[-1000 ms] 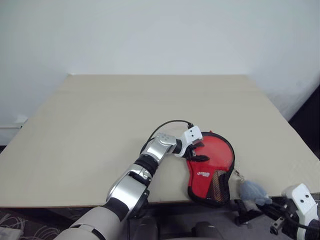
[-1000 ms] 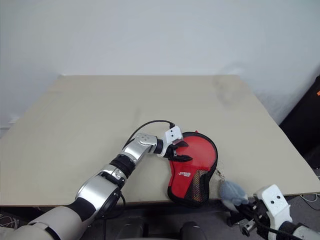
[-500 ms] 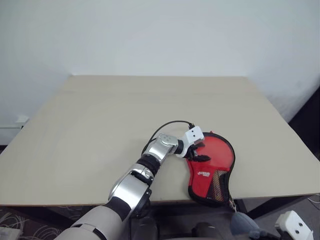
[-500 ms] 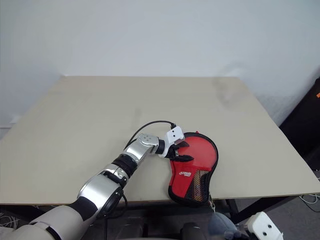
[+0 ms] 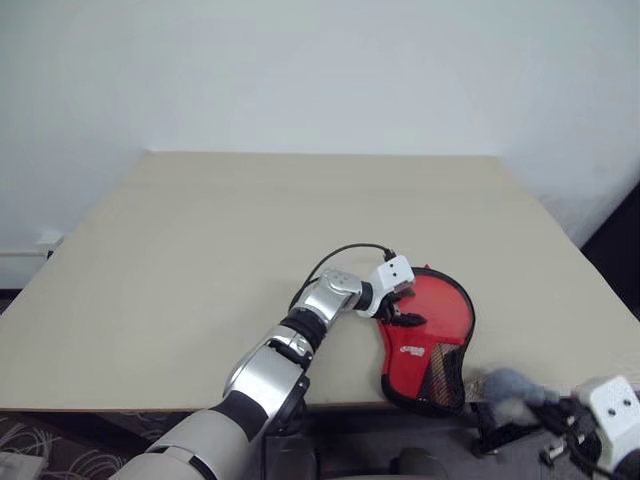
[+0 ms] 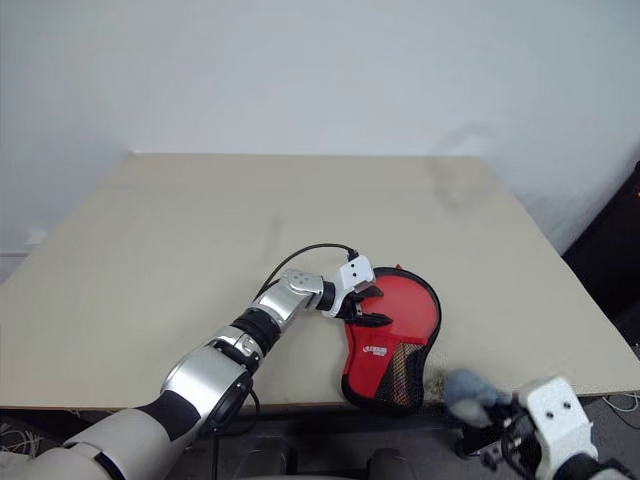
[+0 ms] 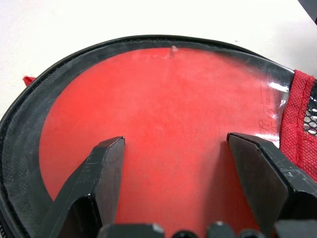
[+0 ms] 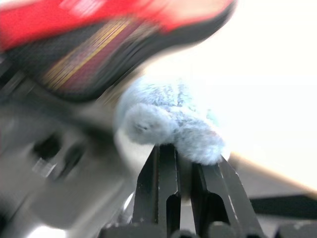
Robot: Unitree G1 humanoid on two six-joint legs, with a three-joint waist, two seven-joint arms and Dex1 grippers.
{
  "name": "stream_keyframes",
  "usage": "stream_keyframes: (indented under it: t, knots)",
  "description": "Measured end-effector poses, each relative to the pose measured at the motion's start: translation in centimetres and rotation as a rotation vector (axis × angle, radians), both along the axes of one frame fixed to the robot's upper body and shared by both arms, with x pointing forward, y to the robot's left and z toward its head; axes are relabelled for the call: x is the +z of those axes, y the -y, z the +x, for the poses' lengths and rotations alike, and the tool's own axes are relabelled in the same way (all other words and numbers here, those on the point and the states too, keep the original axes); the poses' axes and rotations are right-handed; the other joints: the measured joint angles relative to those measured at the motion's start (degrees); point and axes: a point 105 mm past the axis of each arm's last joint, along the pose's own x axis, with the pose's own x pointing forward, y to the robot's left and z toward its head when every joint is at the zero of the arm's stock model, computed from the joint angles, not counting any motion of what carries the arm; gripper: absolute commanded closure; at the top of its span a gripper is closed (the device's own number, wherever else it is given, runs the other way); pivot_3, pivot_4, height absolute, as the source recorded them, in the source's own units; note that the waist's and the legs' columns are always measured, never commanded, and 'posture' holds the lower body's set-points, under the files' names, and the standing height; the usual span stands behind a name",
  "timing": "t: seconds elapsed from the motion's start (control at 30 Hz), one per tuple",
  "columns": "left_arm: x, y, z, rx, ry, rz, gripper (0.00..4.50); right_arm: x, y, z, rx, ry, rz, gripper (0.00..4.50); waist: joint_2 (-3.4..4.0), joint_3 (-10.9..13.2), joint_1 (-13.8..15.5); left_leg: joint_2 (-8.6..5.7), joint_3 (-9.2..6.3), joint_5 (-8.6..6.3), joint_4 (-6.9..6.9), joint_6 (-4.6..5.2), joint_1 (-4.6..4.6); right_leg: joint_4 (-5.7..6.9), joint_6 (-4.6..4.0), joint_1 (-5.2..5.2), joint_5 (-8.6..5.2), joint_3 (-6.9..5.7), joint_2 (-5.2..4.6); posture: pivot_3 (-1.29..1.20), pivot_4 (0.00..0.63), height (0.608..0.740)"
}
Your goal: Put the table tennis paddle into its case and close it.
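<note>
Case point(image 5: 428, 345) of red fabric with black edging, lying at the near edge of the beige desk point(image 5: 200, 260), its dark mesh pocket toward the robot. Paddle point(image 7: 163, 129) inside it, the red rubber face showing in the left wrist view within the black rim. Left gripper point(image 5: 398, 308) with fingers point(image 7: 94, 183) spread open over that face. Right gripper point(image 8: 184, 171) below the desk edge, fingers closed on a grey-blue fluffy tassel point(image 8: 168, 121) beside the case's narrow end.

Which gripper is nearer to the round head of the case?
Left. The left gripper is over the case head; the right gripper is off the table edge, holding a grey fluffy charm.
</note>
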Motion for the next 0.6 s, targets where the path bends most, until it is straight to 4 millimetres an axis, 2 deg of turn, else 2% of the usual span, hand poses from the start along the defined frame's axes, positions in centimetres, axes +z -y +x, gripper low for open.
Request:
stream_keyframes:
  t: [0.1, 0.2, 0.33, 0.43, 0.6]
  knots:
    - [0.0, -0.1, -0.1, -0.01, 0.003, -0.003, 0.92, -0.2, 0.3, 2.2, -0.106, 0.068, 0.053, 4.49, 0.01, -0.03, 0.43, -0.02, -0.02, 0.0, -0.04, -0.01, 0.01, 0.05, 0.02, 0.01, 0.12, -0.04, 0.04, 0.0, 0.0, 0.74]
    - [0.0, 0.0, -0.2, -0.016, 0.008, -0.007, 0.92, -1.6, 0.9, 4.8, -0.23, 0.084, 0.073, 4.49, 0.12, -0.07, 0.56, -0.11, -0.03, 0.0, -0.03, -0.01, -0.03, 0.07, 0.0, 0.02, 0.25, 0.0, 0.04, 0.0, 0.0, 0.74]
    - [0.0, -0.2, -0.2, -0.019, 0.008, -0.005, 0.92, -2.3, 0.3, 6.0, -0.247, 0.084, 0.057, 4.49, 0.12, -0.2, 0.54, -0.12, -0.12, -0.01, -0.08, -0.02, 0.02, 0.22, 0.07, 0.02, 0.35, 0.0, 0.12, 0.0, 0.0, 0.74]
    - [-0.1, -0.7, 0.0, -0.009, 0.01, 0.002, 0.92, -2.7, -0.4, 6.4, -0.238, 0.09, 0.085, 3.6, -0.06, -0.3, 0.29, -0.1, -0.19, 0.0, -0.08, -0.03, 0.07, 0.34, 0.08, 0.02, 0.35, -0.04, 0.16, 0.0, 0.0, 0.74]
    - [-0.1, -0.8, 0.2, 0.004, 0.012, 0.005, 0.92, -2.8, -1.1, 6.2, -0.186, 0.076, 0.121, 1.83, -0.06, -0.3, -0.15, -0.08, -0.18, 0.0, -0.04, -0.03, 0.08, 0.34, 0.08, 0.02, 0.35, -0.05, 0.15, 0.0, 0.0, 0.74]
